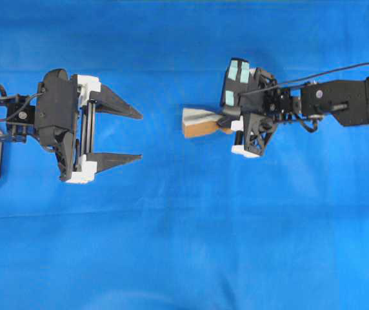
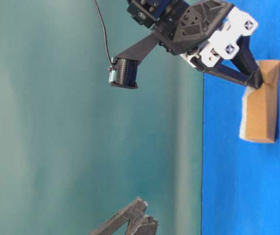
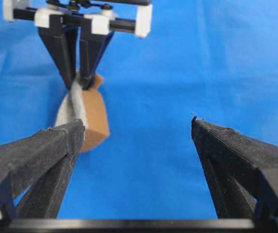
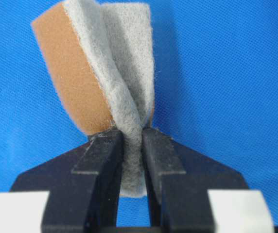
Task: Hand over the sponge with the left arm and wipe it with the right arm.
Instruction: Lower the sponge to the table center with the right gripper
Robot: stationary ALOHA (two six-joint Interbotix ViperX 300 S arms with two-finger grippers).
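Overhead view: two arms face each other across a blue cloth [image 1: 184, 258]. The left gripper [image 1: 129, 135] sits at left with its two black fingers spread wide and nothing between them, released and holding nothing. The right gripper [image 1: 226, 121] (the one with pale teal patches on its housing) reaches in from the right and is clenched on the sponge [image 1: 200, 121], which juts from its fingertips toward the left gripper, well apart from it.

Right wrist view: the right gripper's fingers [image 4: 102, 155] pinch the sponge [image 4: 95, 82] near one end, squeezing it thin at the grip so that the grey scouring layer folds and the orange-brown layer bulges out to the left.

Left wrist view: the left gripper's fingers [image 3: 46, 155] frame the foreground, open; beyond them the sponge [image 3: 88, 116] hangs from the right gripper [image 3: 78, 80], just behind the tip of the finger at left (contact cannot be told).

Table-level view: the right gripper [image 2: 257, 81] holds the sponge [image 2: 260, 110] by one end, the rest seen against the cloth [image 2: 228, 196]. Whether the sponge touches the cloth cannot be told.
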